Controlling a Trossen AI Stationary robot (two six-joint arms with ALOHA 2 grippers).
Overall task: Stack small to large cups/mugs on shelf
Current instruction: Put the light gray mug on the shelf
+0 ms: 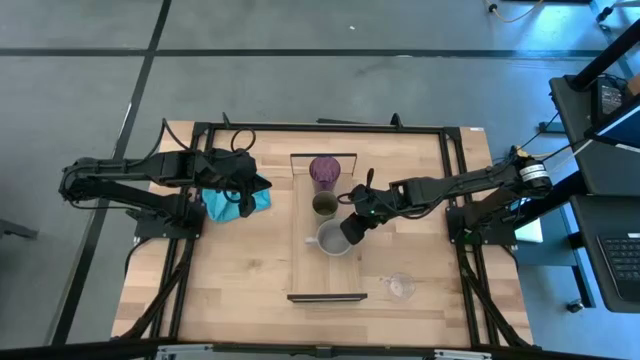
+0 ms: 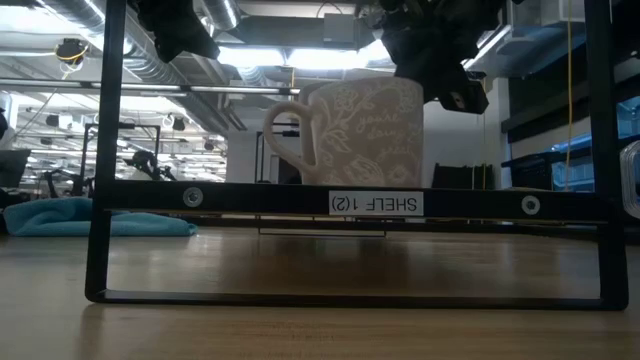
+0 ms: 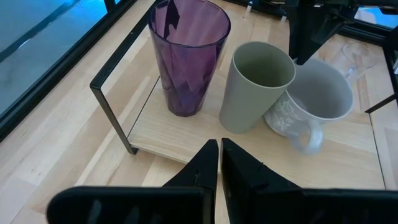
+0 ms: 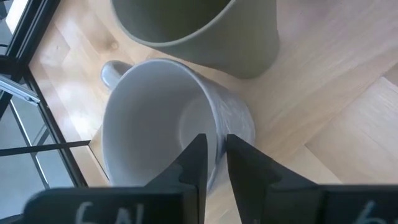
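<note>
The right gripper (image 4: 211, 155) hung over the grey mug (image 1: 333, 239) on the shelf (image 1: 326, 280), its fingers (image 4: 194, 158) slightly apart astride the mug's rim. The olive cup (image 1: 324, 205) stood just beside the mug, with the purple tumbler (image 1: 325, 171) beyond it at the shelf's end. The clear glass (image 1: 401, 286) sat on the tabletop (image 1: 240, 270), off the shelf. The left gripper (image 3: 219, 163) waited near the teal cloth (image 1: 232, 200), fingers together.
</note>
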